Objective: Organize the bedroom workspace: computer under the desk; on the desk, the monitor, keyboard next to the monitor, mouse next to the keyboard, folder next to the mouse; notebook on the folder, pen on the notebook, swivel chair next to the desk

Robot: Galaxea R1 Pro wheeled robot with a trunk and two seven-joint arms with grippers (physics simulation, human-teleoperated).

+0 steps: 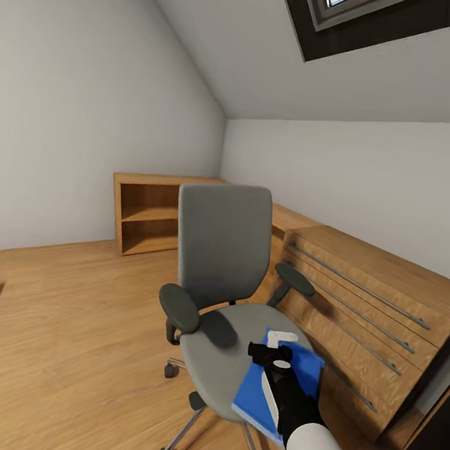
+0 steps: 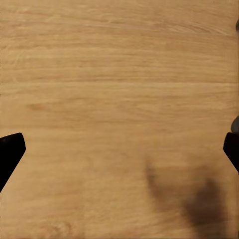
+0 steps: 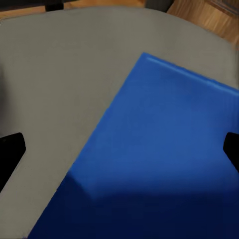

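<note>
I hold my right pincer [image 3: 119, 149], jaws spread wide, just above the folder [image 1: 278, 393] lying on the swivel chair [image 1: 229, 313] seat, and I judge lowering squarely over its near edge before closing grips best.

Grey upholstery on the chair [image 1: 224, 254], back and seat alike, with black armrests and a shiny chrome wheeled base underneath. Bright blue folder [image 1: 278, 393] lying on that grey seat, a flat, even blue with no pattern, shading darker at one end in the right wrist view. The right gripper [image 1: 270, 354] is black with a white patch, on a black wrist running into a white sleeve. Honey-coloured wooden floor [image 1: 61, 344] with long streaky grain. Light wood drawer chest [image 1: 371, 313] with silver bar handles, matching wood shelf unit [image 1: 150, 217]. Walls [image 1: 80, 86] plain pale grey.
</note>
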